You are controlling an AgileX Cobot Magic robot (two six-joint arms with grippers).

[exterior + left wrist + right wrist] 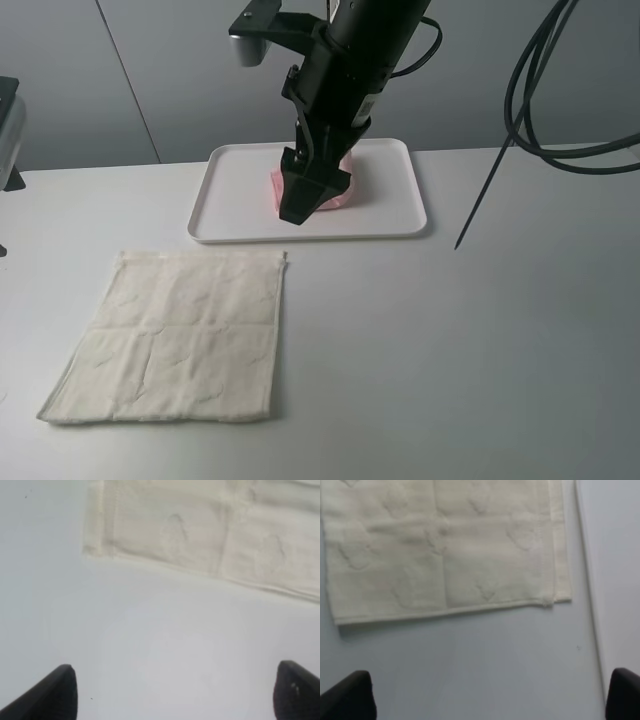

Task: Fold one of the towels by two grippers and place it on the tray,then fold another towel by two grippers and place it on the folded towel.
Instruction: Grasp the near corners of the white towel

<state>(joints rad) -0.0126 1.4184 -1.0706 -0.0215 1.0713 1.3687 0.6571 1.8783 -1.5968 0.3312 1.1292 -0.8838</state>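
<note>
The folded pale pink towel (340,190) lies as a small bundle on the white tray (400,200) at the back of the table. In the exterior view my right gripper (300,205) hangs in front of it and hides its middle. The right wrist view shows that gripper (490,700) open and empty, facing the cream towel (440,545) near one corner. This cream towel (180,335) lies flat and unfolded at the front left. My left gripper (172,695) is open and empty over bare table, short of the cream towel's (210,530) edge. It shows partly at the left edge of the exterior view.
Black cables (560,120) loop down at the back right, with a thin rod reaching the table. Part of my left gripper shows at the left edge. A grey wall stands behind the tray.
</note>
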